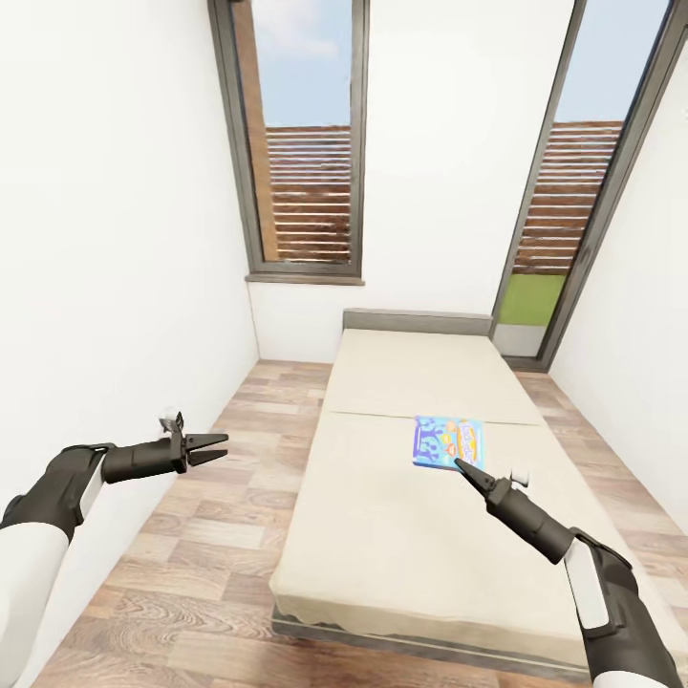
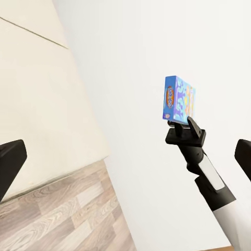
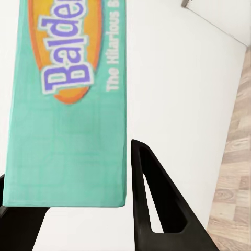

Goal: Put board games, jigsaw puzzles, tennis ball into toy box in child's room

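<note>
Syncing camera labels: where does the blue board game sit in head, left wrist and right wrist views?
Head view: blue board game right of centre, on the bed, at the right gripper tip.
Left wrist view: upper right, box seen edge-on above the right gripper.
Right wrist view: upper left, its teal face beside a dark finger.
Shared landmark: the right gripper.

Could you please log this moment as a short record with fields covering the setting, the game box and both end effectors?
setting: bedroom with wood-plank floor, tall windows
bed: beige mattress, grey headboard against the far wall
blue board game: held edge-on between the right fingers, above the mattress
right end effector: shut on the box's edge
left end effector: open, empty, over the floor beside the bed
</note>
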`<state>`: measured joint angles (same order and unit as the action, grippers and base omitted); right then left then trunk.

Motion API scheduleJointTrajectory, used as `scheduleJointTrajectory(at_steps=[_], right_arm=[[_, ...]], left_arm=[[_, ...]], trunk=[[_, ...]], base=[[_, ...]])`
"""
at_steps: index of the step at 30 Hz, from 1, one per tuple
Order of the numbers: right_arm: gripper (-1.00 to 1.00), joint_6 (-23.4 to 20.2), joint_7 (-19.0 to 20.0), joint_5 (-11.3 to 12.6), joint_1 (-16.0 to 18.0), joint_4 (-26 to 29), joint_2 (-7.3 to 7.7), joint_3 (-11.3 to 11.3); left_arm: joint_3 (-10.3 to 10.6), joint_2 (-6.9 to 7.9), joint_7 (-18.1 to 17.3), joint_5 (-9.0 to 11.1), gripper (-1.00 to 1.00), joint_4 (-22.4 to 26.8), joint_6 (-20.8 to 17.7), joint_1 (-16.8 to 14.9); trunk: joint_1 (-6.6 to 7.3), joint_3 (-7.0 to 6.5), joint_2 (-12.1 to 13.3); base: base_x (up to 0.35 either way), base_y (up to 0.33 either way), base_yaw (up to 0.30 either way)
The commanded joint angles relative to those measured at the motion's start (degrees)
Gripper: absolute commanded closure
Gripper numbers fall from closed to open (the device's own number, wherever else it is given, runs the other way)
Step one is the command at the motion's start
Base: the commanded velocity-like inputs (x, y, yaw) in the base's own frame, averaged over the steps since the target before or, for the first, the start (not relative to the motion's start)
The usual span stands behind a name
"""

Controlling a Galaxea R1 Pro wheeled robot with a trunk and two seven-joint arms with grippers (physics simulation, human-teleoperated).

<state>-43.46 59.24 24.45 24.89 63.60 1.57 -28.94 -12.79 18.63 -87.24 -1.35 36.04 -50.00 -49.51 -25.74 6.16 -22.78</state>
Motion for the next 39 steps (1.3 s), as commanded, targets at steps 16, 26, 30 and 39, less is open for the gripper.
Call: scheduleJointTrajectory(at_steps=[16,26,30,39], right_arm=[[1.0,1.77,-0.74,-0.12,0.02,-0.04,-0.62,-0.04],[1.0,3.19,-0.88,-0.01,0.06,-0.99,-0.47,-0.02],[1.0,3.21,-0.88,0.03,0.04,-1.09,-0.43,0.02],[1.0,2.69,-0.78,0.17,0.05,-1.09,-0.24,-0.04]], left_arm=[[-0.04,0.01,-0.3,-0.15,-1.0,0.0,-0.61,-0.06],[0.01,0.01,-0.3,-0.15,-1.0,0.0,-0.62,-0.06],[-0.03,0.01,-0.3,-0.16,-1.0,0.0,-0.62,-0.06],[-0.04,0.01,-0.3,-0.15,-1.0,0.0,-0.62,-0.06]], trunk=[[-0.04,0.13,-0.14],[-0.04,0.13,-0.14],[-0.04,0.13,-0.14],[-0.04,0.13,-0.14]], base=[[0.0,-0.116,0.0],[0.0,-0.002,0.0],[0.0,0.0,0.0],[0.0,0.0,0.0]])
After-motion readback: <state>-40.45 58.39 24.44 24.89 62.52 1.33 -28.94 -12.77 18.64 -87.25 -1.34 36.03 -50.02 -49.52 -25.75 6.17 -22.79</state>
